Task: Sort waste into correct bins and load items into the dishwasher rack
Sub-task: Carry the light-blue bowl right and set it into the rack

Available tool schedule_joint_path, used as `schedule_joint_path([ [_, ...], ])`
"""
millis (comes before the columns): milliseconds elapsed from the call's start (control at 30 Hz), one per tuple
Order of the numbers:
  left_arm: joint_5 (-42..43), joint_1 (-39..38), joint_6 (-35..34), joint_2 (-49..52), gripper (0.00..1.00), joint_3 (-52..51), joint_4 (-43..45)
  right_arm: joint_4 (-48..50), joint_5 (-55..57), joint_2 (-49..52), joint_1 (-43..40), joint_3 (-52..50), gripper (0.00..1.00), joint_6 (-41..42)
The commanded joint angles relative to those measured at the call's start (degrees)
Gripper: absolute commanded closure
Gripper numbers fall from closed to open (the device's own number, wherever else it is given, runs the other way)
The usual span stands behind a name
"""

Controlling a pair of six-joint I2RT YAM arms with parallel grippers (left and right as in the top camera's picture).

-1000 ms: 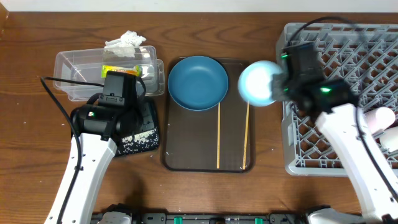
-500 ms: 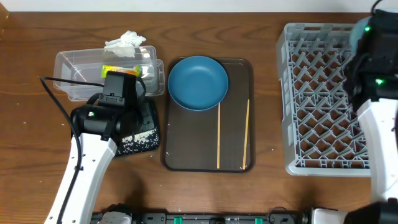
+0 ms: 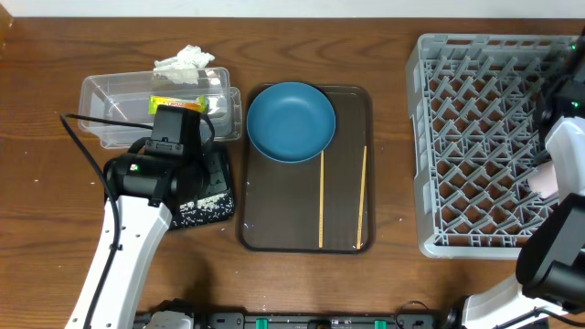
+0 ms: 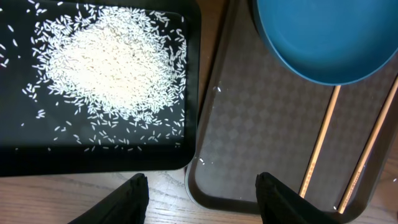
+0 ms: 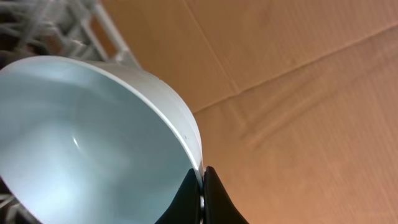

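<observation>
1. At your far left the clear rectangular plastic tub (image 3: pixel 110 114) serves as one waste bin. The small green-yellow-orange snack wrapper (image 3: pixel 174 102) lies inside it. The crumpled white tissue (image 3: pixel 187 62) sits at its back rim and looks to be outside, so count it as unsorted
2. Just in front of the tub, the shallow black rectangular tray (image 4: pixel 18 158) holds the heap of loose white rice grains (image 4: pixel 106 62), gathered mid-tray with strays around it, which suggests this bin is for food scraps
3. Your left gripper (image 4: pixel 201 180) hovers over the seam where the black tray meets the larger dark brown serving tray (image 3: pixel 274 219). Its jaws stand apart and hold nothing
4. On the brown tray the large dark blue plate (image 3: pixel 291 121) sits at the back end, and the two thin wooden chopsticks (image 3: pixel 321 196) lie lengthwise and well apart; none of these is loaded yet
5. The big square grey plastic dishwasher rack (image 3: pixel 475 137) stands at the right, its lattice floor mostly bare where visible
6. Your right gripper (image 5: pixel 202 186) is clamped on the rim of the pale blue-white bowl (image 5: pixel 81 137), which is tilted with rack bars behind it; a thin-rim pinch like this could slip
</observation>
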Motion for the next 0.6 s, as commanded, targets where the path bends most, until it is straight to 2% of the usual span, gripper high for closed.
schedule_joint_path([
  [0, -0.3, 0.3, 0.7, 0.2, 0.42, 0.2, -0.1, 1.4, 4.2, 1.4, -0.8, 0.4, 0.99, -1.5],
  [333, -0.3, 0.3, 0.0, 0.2, 0.42, 0.2, -0.2, 4.0, 5.8, 6.1, -3.7, 0.4, 0.99, -2.1],
  [567, -0.3, 0.3, -0.2, 0.2, 0.42, 0.2, -0.1, -0.1, 1.0, 6.3, -2.7, 0.4, 0.99, 3.3],
])
